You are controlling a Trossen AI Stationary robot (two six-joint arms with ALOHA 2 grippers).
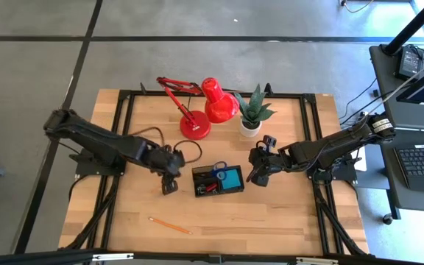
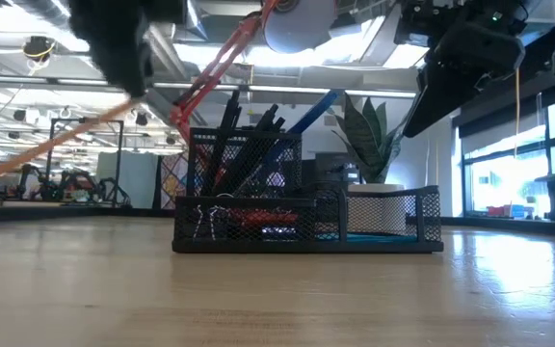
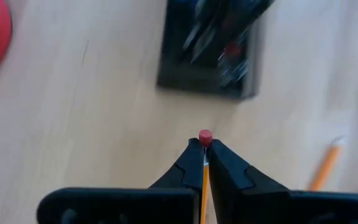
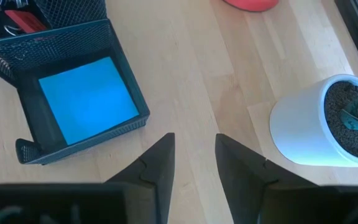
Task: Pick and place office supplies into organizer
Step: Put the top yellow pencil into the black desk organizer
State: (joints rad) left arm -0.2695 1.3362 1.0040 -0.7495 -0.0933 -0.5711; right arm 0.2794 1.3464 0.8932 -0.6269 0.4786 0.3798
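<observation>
Left of the organizer (image 1: 218,179), left gripper (image 3: 204,147) pinching pencil (image 3: 204,138) (right gripper (image 4: 194,152) open, empty), risks snagging mesh.

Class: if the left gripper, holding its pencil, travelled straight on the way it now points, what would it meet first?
Probably the organizer: in the left wrist view it lies directly ahead of the left gripper and its pencil, with bare table between. Depth is uncertain.

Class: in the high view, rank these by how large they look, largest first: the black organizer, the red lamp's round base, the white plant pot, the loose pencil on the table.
1. organizer
2. lamp base
3. plant pot
4. loose pencil: longer than the pot is wide, but so thin it covers least area.
</observation>
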